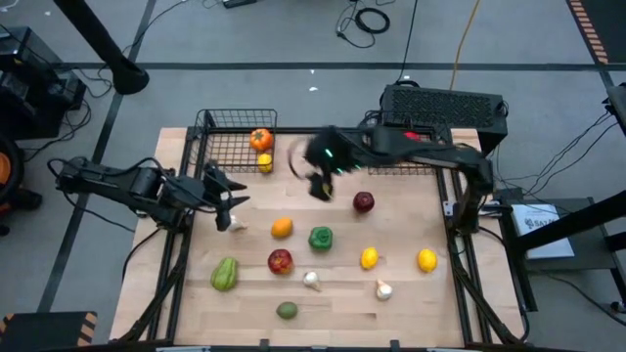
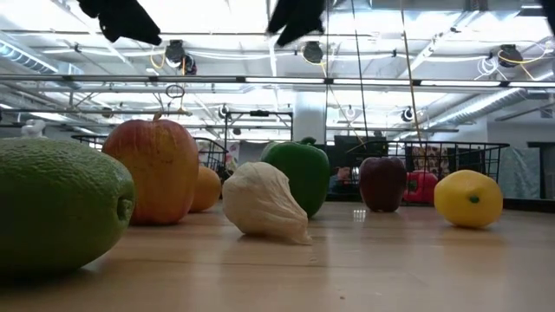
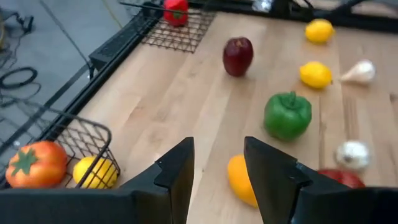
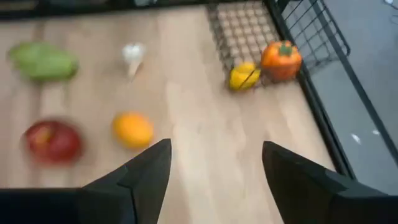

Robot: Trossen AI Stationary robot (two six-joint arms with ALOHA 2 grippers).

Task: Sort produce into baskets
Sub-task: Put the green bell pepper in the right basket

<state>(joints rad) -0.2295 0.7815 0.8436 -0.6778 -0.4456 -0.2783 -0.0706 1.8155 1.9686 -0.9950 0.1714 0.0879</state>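
Observation:
My left gripper [image 1: 238,196] is open and empty above the table's left part, near a white garlic bulb [image 1: 236,224]; an orange [image 3: 239,180] lies just beyond its fingers. My right gripper [image 1: 318,188] is open and empty above the table's far middle, between the two wire baskets. The left basket [image 1: 220,147] holds a tomato [image 1: 260,139] and a lemon [image 1: 265,162]. The right basket [image 1: 430,168], partly under my right arm, holds a red pepper [image 1: 416,137]. The rest of the produce lies loose on the table.
On the wood lie a dark red apple [image 1: 363,202], a green pepper [image 1: 320,238], a red apple [image 1: 280,261], two lemons [image 1: 369,258] [image 1: 426,259], two more garlic bulbs [image 1: 311,281] [image 1: 383,289], a green piece [image 1: 224,274] and a lime [image 1: 287,311]. A black vented box [image 1: 445,106] stands behind the table's far right.

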